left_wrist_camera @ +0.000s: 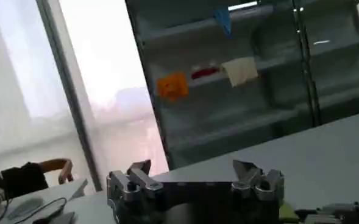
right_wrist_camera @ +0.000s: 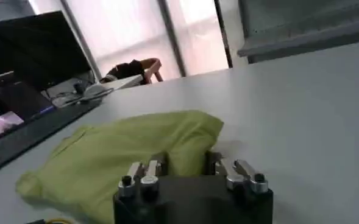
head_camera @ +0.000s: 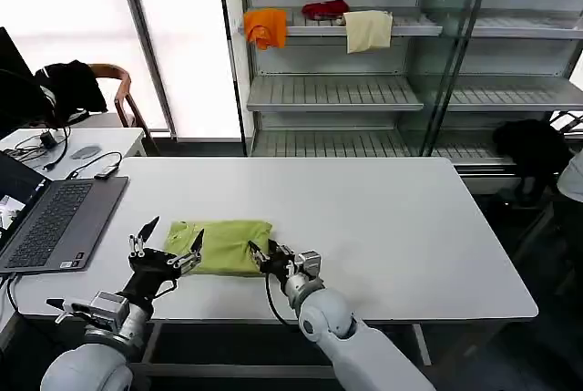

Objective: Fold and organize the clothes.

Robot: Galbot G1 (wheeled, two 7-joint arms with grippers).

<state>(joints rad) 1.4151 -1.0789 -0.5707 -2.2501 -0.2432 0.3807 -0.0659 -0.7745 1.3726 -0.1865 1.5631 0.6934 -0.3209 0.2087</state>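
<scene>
The clothes (head_camera: 226,243), a lime yellow-green T-shirt, lie folded into a small bundle near the front edge of the white table (head_camera: 410,227). My right gripper (head_camera: 264,252) is at the bundle's right front corner. In the right wrist view this gripper (right_wrist_camera: 185,161) is shut on a raised fold of the green fabric (right_wrist_camera: 130,152). My left gripper (head_camera: 173,231) hovers over the bundle's left end, open, its fingers pointing up and away with nothing between them. In the left wrist view that gripper (left_wrist_camera: 194,173) faces the shelves, and a sliver of the shirt (left_wrist_camera: 287,212) shows beside it.
An open laptop (head_camera: 55,222) lies at the table's left, with cables and a small desk behind it. Metal shelves at the back carry an orange cloth (head_camera: 265,26), a red cloth (head_camera: 325,9) and a cream cloth (head_camera: 368,30). A chair with a black garment (head_camera: 68,81) stands at far left.
</scene>
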